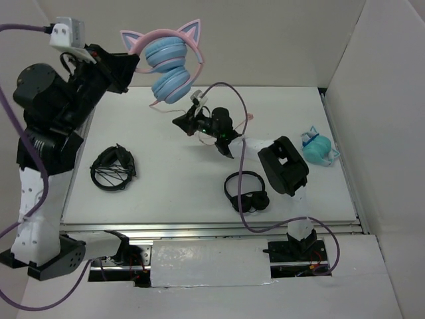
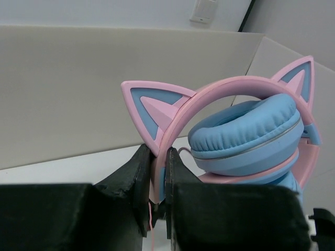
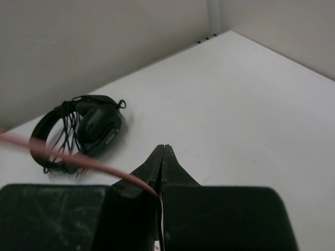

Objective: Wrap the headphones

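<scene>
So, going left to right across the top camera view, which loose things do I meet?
Black headphones wrapped in cable → pink and blue cat-ear headphones, held up in the air → second black headphones → small teal item.

Two black headphones (image 1: 121, 159); one pink-blue headphones (image 1: 169, 66); one teal object (image 1: 320, 149)

No text, label, brand, number or sign can be read in any of the three views, neither on the headphones (image 1: 169, 63) nor on the table (image 1: 166, 179).
</scene>
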You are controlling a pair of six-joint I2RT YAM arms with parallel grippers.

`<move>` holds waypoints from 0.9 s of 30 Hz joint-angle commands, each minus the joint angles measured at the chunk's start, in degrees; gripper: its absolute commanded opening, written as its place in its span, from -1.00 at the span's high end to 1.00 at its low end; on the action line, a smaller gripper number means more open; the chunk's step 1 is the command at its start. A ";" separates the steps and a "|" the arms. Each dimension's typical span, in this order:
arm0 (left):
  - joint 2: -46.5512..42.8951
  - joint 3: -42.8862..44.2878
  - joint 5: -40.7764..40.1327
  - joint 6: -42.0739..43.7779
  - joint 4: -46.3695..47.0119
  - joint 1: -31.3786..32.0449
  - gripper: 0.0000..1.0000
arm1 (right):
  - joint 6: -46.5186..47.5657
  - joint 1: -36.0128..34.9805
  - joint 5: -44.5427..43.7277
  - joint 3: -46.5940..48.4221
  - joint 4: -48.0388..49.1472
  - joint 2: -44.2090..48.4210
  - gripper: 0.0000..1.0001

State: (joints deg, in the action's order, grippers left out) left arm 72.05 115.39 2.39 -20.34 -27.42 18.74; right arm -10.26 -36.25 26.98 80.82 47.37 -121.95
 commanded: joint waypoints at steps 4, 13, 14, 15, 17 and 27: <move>-8.77 -11.73 3.92 8.28 8.69 -0.55 1.00 | 1.72 10.13 1.13 -7.68 -10.22 13.92 1.00; -5.70 -32.39 18.44 23.67 13.53 2.08 1.00 | 19.58 13.14 -18.07 6.17 -56.47 25.53 1.00; -5.43 -33.82 17.65 24.98 13.71 2.70 1.00 | 19.93 13.13 -20.63 7.85 -58.78 25.88 1.00; -4.91 -35.22 14.51 25.43 14.06 4.18 1.00 | 19.67 13.22 -25.00 9.17 -60.54 26.32 1.00; -4.55 -39.44 9.76 25.70 15.20 5.77 1.00 | 18.71 13.48 -26.80 14.00 -66.08 26.76 1.00; 0.63 -45.00 -11.35 18.25 16.87 8.33 1.00 | 15.45 9.98 -32.07 15.79 -74.45 32.73 1.00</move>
State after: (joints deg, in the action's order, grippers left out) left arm 72.18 67.96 -1.48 2.90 -17.87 28.05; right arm 6.24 -24.05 -1.98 97.32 -22.70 -93.43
